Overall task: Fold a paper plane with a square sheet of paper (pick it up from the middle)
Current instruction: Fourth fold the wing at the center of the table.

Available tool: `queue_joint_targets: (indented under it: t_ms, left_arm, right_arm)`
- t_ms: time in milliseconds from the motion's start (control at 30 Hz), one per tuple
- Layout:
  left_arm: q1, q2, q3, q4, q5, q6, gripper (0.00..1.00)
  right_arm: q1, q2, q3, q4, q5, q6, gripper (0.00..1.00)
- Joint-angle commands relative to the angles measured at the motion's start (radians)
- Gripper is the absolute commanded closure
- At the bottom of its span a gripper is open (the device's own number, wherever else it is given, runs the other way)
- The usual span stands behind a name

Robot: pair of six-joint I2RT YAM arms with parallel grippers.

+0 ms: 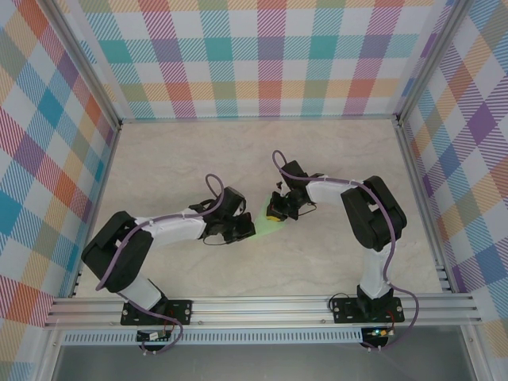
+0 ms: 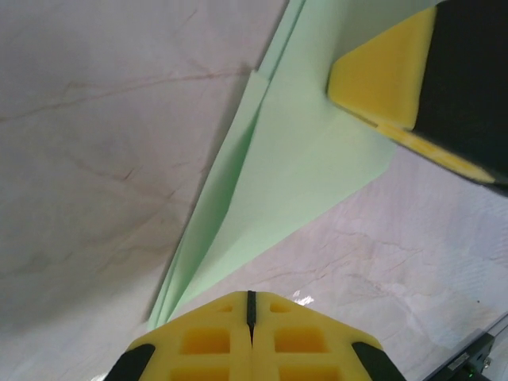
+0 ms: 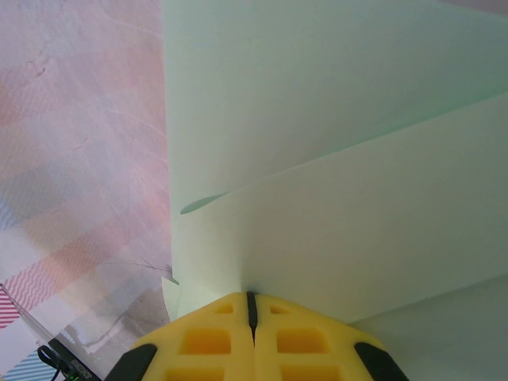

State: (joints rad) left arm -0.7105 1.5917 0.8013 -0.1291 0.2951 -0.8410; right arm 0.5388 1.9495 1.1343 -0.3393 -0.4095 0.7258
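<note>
1. Top view: The two arms meet near the middle of the worktop (image 1: 182,159). The left end effector (image 1: 240,230) sits just left of the middle. The right end effector (image 1: 278,211) is a little up and to the right of it. A small bit of pale green shows between them. That is the paper plane (image 1: 264,223). It is too small here to see the folds.

2. Left wrist view: The left end effector (image 2: 251,305) is at the bottom middle. Its two yellow fingers are pressed tight together with no gap. The paper plane (image 2: 294,159) runs from the lower left up to the top of the frame. It is long and thin, with layers on top of each other, and it comes to a point at the lower left. That point reaches the yellow fingers, but I cannot tell if they pinch it. In the upper right, the right end effector (image 2: 389,87) touches the wide end of the paper.

3. Right wrist view: The right end effector (image 3: 251,305) is at the bottom middle, clenched. The paper plane (image 3: 333,159) lies flat under its tips, so it is pressing down on the paper. Flaps lie one over another, with crease lines going across.

4. How far along: The paper is not a flat square now. It has many folds and looks like a dart, so I think most of the folding is done. Pressing the creases and opening the wings may be left. I cannot see the whole plane, so I am not sure.
</note>
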Motion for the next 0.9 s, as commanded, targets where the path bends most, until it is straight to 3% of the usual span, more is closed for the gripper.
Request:
queue_joint_targets:
  t_ms: [0, 400, 667, 867]
  left_arm:
    - [0.011, 0.047, 0.032, 0.017, -0.01, 0.002, 0.98]
    - [0.011, 0.109, -0.007, -0.024, -0.05, 0.009, 1.0]
    - [0.012, 0.107, -0.027, -0.07, -0.075, 0.01, 1.0]
    - [0.012, 0.11, -0.026, -0.069, -0.074, 0.013, 1.0]
  right_arm:
    - [-0.002, 0.113, -0.07, -0.108, 0.214, -0.003, 0.95]
    - [-0.002, 0.015, -0.058, -0.04, 0.129, -0.059, 0.95]
    - [0.004, -0.147, -0.084, 0.111, -0.076, -0.137, 0.93]
    - [0.076, -0.128, -0.105, 0.128, -0.106, -0.116, 0.93]
